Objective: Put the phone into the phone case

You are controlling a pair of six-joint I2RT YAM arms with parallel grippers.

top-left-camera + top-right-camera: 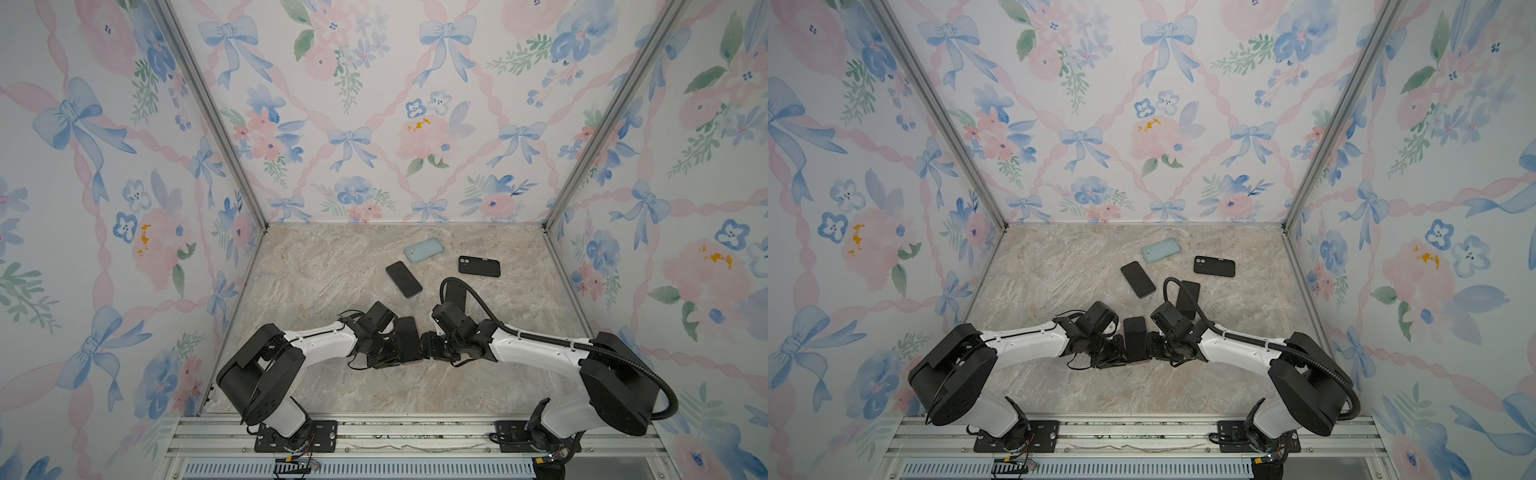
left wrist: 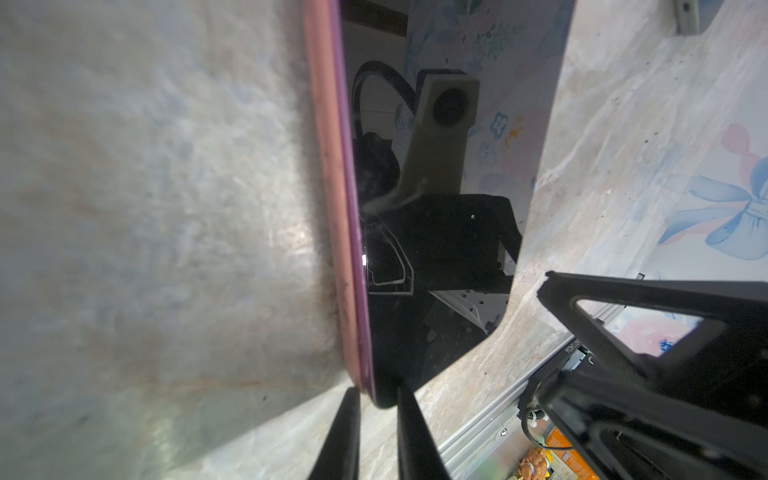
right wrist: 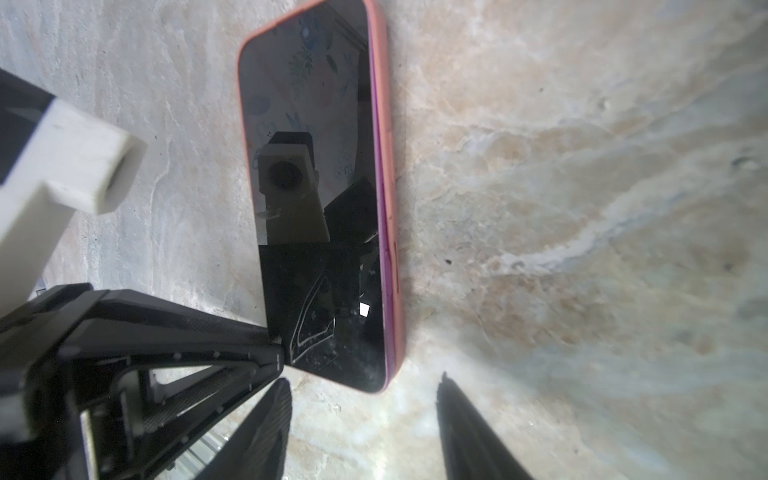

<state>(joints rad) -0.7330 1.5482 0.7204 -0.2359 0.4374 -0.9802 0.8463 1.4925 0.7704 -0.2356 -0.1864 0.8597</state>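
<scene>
left jaws pinching phone (image 3: 316,187), right jaws parted

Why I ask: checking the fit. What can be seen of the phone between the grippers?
The phone is a slim slab with a glossy black screen mirroring its surroundings. It sits in a pink case, a purple strip of its frame showing along one long side. It lies screen up on the marble-look table; the left gripper pinches one corner.

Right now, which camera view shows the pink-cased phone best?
The right wrist view: the pink-cased phone shows most of its screen and pink rim. The left wrist view crops the phone; both top views show only a small dark slab.
</scene>
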